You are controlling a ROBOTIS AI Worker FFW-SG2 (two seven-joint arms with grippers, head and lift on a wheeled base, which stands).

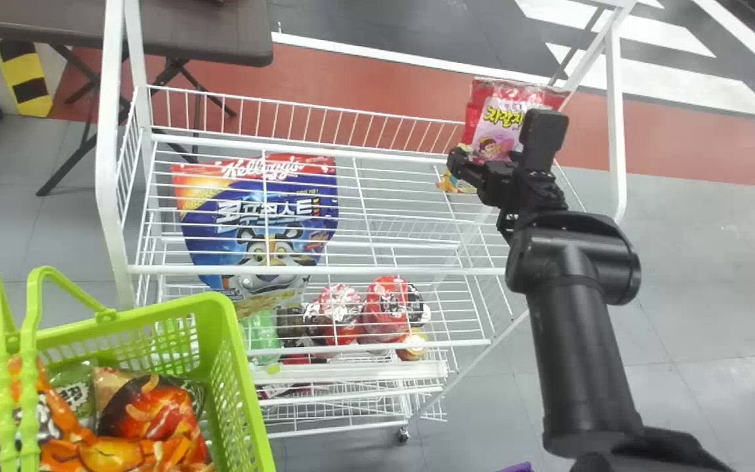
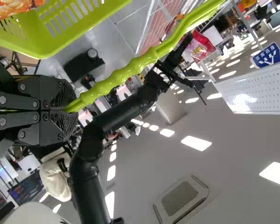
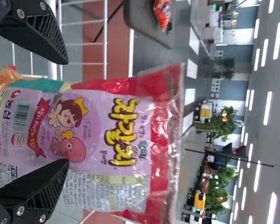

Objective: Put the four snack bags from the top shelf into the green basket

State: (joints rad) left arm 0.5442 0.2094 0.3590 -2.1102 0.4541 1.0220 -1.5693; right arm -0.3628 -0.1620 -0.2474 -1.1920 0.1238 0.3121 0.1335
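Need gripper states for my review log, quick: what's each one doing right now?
Left gripper: closed on the green basket's handle.
Right gripper: open, jaws wide apart at the pink snack bag.

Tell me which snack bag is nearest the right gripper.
The pink-and-red bag, upright at the open fingers of the right gripper. The orange bags lie far from it, in the green basket.
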